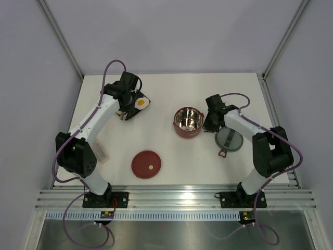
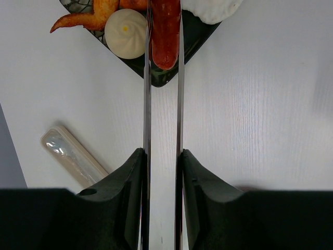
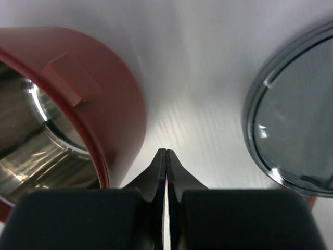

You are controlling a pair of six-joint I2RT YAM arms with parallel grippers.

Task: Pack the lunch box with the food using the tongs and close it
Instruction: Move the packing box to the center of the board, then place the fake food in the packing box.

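My left gripper (image 2: 162,152) is shut on the tongs (image 2: 147,104), whose two slim silver arms run forward to the black tray (image 2: 156,77). A red sausage (image 2: 165,31) sits between the tong tips. Beside it on the tray lie other food pieces: a pale bun (image 2: 125,32), an orange wing-shaped piece (image 2: 86,20) and a white egg (image 2: 210,9). The dark-red lunch box (image 1: 187,122) stands mid-table, its steel inside empty. My right gripper (image 3: 166,151) is shut on nothing, low over the table just right of the lunch box wall (image 3: 119,104).
A round dark-red lid (image 1: 146,164) lies near the front centre. A grey glass lid (image 1: 229,139) rests right of the lunch box, close to my right gripper. A translucent plastic case (image 2: 73,156) lies left of the tongs. White walls enclose the table.
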